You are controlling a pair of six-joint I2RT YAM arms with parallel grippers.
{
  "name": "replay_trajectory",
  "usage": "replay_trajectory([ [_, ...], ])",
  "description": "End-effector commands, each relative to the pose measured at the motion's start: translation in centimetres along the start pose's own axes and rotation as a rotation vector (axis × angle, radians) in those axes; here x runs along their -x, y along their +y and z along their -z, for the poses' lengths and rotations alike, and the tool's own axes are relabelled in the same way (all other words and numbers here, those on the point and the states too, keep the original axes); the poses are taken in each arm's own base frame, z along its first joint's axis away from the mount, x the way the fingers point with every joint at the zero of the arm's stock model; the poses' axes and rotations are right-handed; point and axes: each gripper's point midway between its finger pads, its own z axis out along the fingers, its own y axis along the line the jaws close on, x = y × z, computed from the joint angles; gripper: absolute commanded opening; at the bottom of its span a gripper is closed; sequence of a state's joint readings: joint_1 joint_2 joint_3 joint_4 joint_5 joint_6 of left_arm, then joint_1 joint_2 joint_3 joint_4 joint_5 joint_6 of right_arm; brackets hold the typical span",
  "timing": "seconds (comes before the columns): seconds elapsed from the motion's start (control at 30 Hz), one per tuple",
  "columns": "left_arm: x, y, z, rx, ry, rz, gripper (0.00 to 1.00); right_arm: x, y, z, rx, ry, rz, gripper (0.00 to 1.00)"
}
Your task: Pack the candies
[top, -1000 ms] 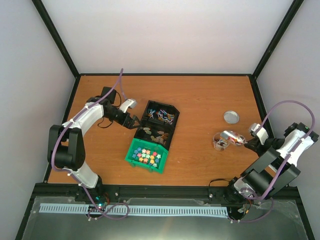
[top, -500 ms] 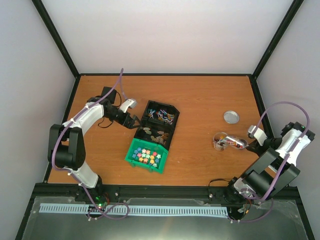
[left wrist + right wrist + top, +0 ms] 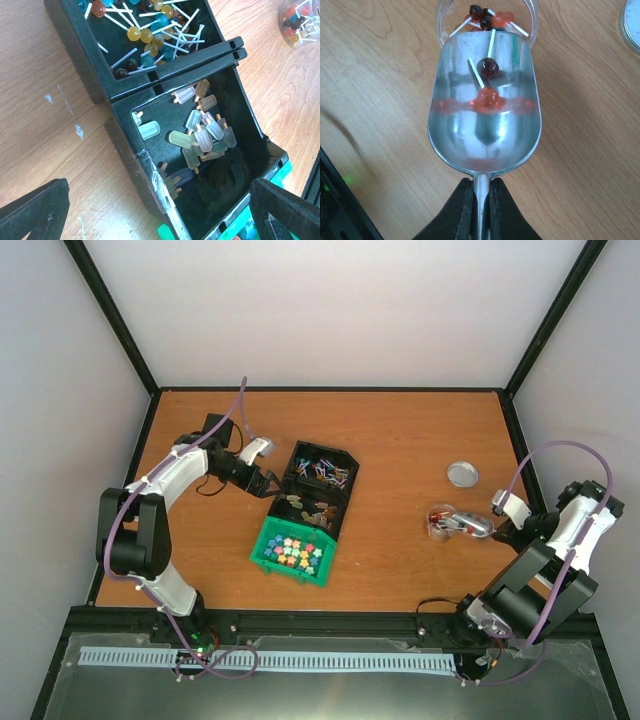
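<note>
Candies (image 3: 487, 82), small lollipops, are only partly packed. A few lie in the clear jar (image 3: 441, 25), two lie in the metal scoop (image 3: 485, 135) held at its mouth, and many more wait in the black tray (image 3: 82, 50). The right gripper (image 3: 480, 190) is clenched on the scoop handle. The left gripper (image 3: 160, 210) is spread wide and holds nothing. The lid (image 3: 462, 474) is not yet on.

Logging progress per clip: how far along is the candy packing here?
Done: several lollipops lie in the jar. In hand: the right pincer holds the scoop at its mouth, two lollipops inside. Left: the lid lies apart on the table, and the bin holds many more.
</note>
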State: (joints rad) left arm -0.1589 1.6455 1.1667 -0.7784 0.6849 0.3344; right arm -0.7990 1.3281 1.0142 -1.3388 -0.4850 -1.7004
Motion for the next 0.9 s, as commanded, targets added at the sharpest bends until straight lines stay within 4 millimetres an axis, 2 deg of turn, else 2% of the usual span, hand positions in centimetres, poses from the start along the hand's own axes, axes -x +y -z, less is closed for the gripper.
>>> replay_trajectory([
  [0.0, 0.8, -0.4, 0.3, -0.022, -0.028, -0.030, 1.00, -0.1, -0.2, 0.7, -0.025, 0.043, 0.019, 0.03],
  [0.23, 0.2, -0.3, 0.3, 0.013, -0.005, -0.054, 1.00, -0.3, -0.2, 0.9, -0.042, 0.081, 0.040, 0.03],
  [0.57, -1.1, -0.8, -0.4, 0.088, 0.051, -0.120, 1.00, 0.7, -0.5, 1.6, -0.056, 0.109, 0.068, 0.03],
  [0.87, -1.2, -0.6, -0.4, 0.134, 0.064, -0.137, 1.00, 1.4, -0.4, 2.4, -0.089, 0.139, 0.118, 0.03],
])
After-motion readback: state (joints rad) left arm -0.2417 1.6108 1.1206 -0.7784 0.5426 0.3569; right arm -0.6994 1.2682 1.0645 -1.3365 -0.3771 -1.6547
